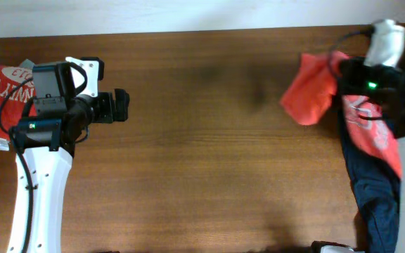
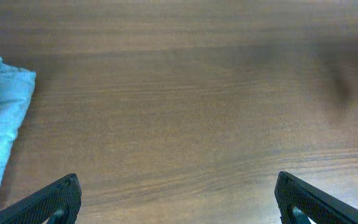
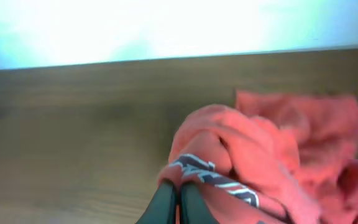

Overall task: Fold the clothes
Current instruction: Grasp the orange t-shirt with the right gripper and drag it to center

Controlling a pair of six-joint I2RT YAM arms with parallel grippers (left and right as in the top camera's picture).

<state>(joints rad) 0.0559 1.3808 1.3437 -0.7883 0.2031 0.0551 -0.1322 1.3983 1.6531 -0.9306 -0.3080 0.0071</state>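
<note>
A crumpled red shirt (image 1: 311,91) with dark and white lettering hangs at the far right of the table. My right gripper (image 3: 178,190) is shut on a fold of this red shirt (image 3: 272,155) and holds it lifted; in the overhead view the gripper (image 1: 350,70) is largely hidden by the arm and cloth. A dark navy garment (image 1: 375,193) lies under the right arm. My left gripper (image 1: 121,105) is open and empty over bare wood (image 2: 179,205). A folded red garment (image 1: 5,88) lies behind the left arm.
A light blue cloth with a red patch (image 2: 5,106) sits at the left edge of the left wrist view. The wooden table (image 1: 209,161) spans the middle. A white wall borders the far table edge (image 3: 104,59).
</note>
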